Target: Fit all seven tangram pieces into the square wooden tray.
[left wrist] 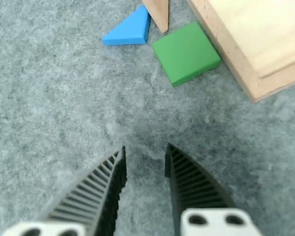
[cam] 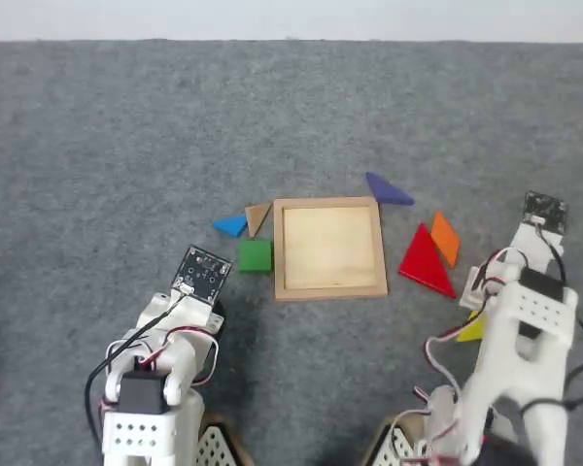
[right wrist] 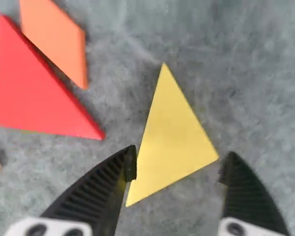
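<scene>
Wooden tray (cam: 330,289), tangram pieces (cam: 255,255) around it

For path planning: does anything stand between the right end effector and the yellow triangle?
Nothing visible does. The right end effector is open directly over the yellow triangle; the red triangle lies apart.

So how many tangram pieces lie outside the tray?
7. Left of the square wooden tray: blue triangle, tan triangle, green square. At its far right corner: purple triangle. Right: orange parallelogram, red triangle, yellow triangle.
</scene>
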{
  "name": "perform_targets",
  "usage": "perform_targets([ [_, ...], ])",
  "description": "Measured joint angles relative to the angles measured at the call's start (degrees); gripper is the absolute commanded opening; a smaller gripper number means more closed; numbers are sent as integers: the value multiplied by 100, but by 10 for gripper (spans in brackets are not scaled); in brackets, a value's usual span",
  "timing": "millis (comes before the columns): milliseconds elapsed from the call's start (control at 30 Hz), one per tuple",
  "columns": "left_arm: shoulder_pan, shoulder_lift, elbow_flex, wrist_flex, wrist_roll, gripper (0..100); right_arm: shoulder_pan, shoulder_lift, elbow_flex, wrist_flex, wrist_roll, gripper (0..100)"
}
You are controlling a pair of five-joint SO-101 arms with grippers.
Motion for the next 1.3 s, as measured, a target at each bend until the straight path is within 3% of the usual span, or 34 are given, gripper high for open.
perform_targets([
  [300, 0, 0, 0, 0, 0, 137, -158, 2180, -1125, 0, -818, 336],
  [633, 0, 0, 0, 0, 0, 137, -229, 2629, -1398, 0, -1398, 336],
  [767, 0, 0, 0, 0, 0, 137, -229, 2637, -1398, 0, -1292, 333],
  [967, 0, 0, 0, 0, 0, 137, -229, 2637, -1398, 0, -1055, 220],
  [1300, 0, 0, 0, 0, 0, 137, -18, 2629, -1477, 0, -1011, 216],
])
